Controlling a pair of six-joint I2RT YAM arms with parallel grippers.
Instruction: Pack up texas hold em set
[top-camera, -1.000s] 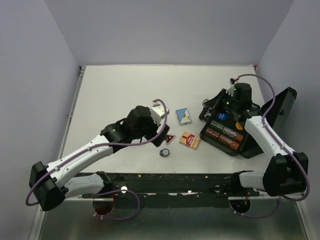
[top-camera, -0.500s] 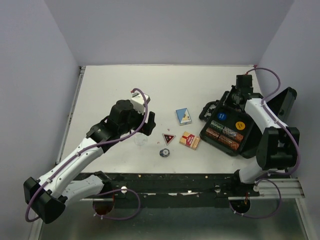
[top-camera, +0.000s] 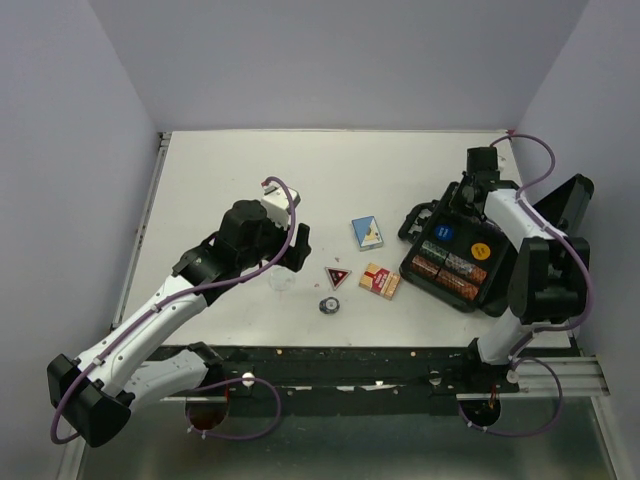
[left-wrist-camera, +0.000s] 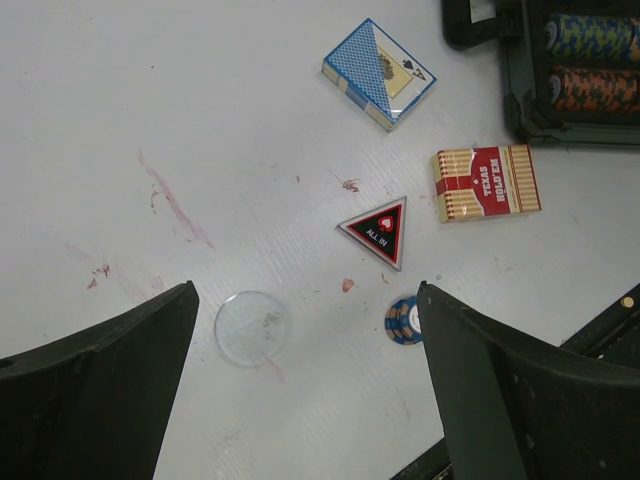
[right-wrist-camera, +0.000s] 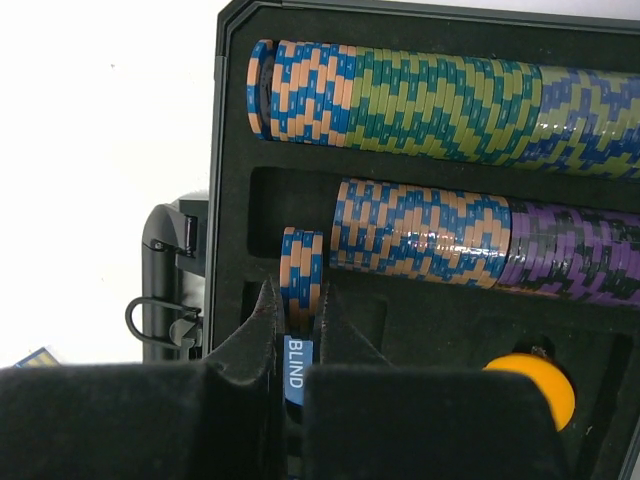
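The black case (top-camera: 408, 268) lies open at the right, with chip rows (right-wrist-camera: 420, 95), an orange marker (right-wrist-camera: 535, 385) and a blue BLIND marker (right-wrist-camera: 298, 365) inside. My right gripper (right-wrist-camera: 298, 290) hovers over it, shut on a short chip stack, and the blue marker shows through the slit between its fingers. On the table lie the blue card box (left-wrist-camera: 378, 72), the red card box (left-wrist-camera: 487, 183), the triangular marker (left-wrist-camera: 380, 230), the clear marker (left-wrist-camera: 252, 327) and a small stack of chips. My left gripper (left-wrist-camera: 305, 300) hangs open above the clear marker, holding nothing.
The case lid (top-camera: 560, 210) stands up at the far right, near the side wall. The case handle (top-camera: 415, 215) sticks out toward the blue card box (top-camera: 367, 232). A black rail (top-camera: 350, 360) runs along the near table edge.
My left arm drew back to the left, away from the triangular marker, and the clear marker now shows on the table. My right arm swung toward the case's far side; only the left has held still since half a second ago.
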